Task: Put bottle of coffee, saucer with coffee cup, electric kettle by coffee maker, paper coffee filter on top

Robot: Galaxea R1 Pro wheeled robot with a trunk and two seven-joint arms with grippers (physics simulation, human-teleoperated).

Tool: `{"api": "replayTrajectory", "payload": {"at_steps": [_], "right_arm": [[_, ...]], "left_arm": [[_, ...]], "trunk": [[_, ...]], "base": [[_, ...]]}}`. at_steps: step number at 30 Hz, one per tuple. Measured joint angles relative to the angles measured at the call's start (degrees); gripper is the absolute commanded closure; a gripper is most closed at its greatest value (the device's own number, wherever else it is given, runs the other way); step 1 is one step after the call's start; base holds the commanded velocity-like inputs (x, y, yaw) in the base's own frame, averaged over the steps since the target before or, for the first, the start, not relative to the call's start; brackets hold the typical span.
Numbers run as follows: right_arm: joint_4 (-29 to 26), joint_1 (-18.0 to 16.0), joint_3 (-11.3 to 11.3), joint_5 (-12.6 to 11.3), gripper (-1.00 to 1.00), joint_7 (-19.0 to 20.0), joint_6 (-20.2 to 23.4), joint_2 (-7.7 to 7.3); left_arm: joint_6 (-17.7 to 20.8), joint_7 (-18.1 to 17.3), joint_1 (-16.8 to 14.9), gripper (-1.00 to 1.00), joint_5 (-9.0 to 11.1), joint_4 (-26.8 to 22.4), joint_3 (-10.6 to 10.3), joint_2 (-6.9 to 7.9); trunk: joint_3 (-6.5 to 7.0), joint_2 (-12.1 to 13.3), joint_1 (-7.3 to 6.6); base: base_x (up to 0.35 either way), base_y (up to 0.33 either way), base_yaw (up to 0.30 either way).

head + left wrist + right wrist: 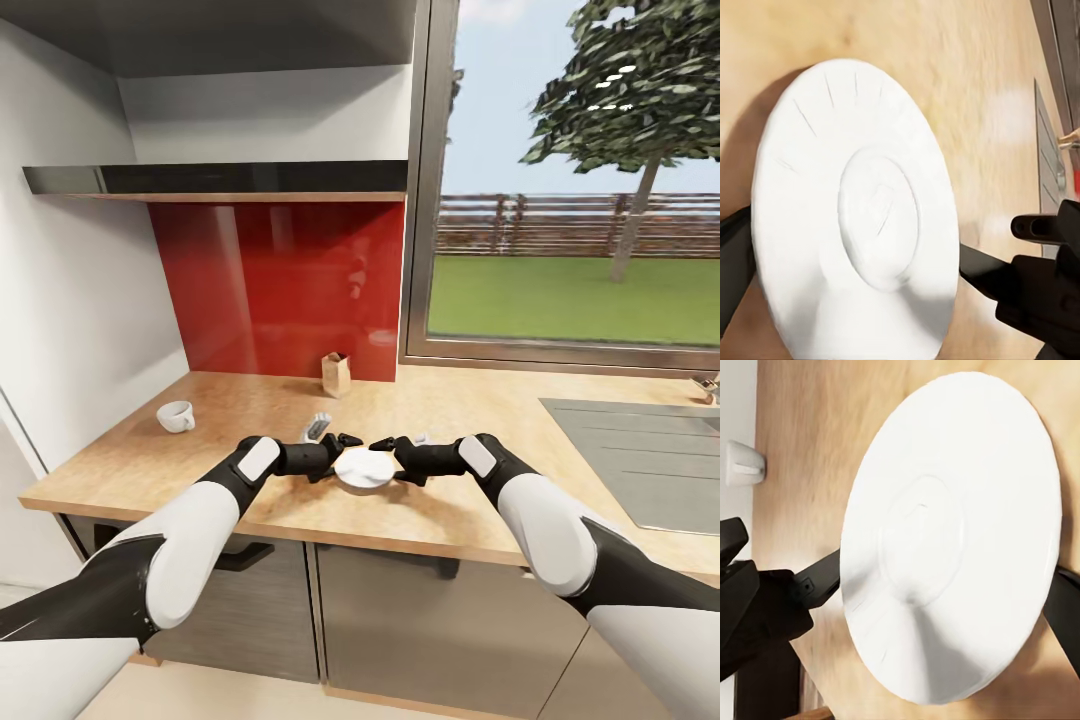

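The saucer point(363, 467), a small round white plate, hangs just above the light-wood countertop point(480, 420) near its front edge. My left gripper point(338, 457) closes on its left rim and my right gripper point(391, 460) on its right rim. In the left wrist view the saucer point(855, 217) sits between black fingers point(733, 262). In the right wrist view the saucer point(952, 532) likewise has fingers point(1066, 615) against its rim. The coffee cup point(176, 416) lies on the countertop at the left. A small pale piece just behind my left gripper is part of the gripper itself.
A small brown paper bag point(336, 374) stands against the red backsplash point(280, 290). A steel sink point(640, 460) with a tap point(706, 388) takes up the right of the counter. A dark shelf point(215, 180) hangs above, and a white wall closes the left side.
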Motion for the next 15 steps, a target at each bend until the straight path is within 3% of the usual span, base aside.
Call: {"api": "replayTrajectory", "payload": {"at_steps": [15], "right_arm": [[0.0,0.0,0.1,-0.1,-1.00,0.1,0.0,0.13]], "left_arm": [[0.2,0.1,0.0,-1.00,-0.5,-1.6,-0.3,-0.91]], "trunk": [[-0.01,0.0,0.00]], "base": [[0.000,0.000,0.000]]}}
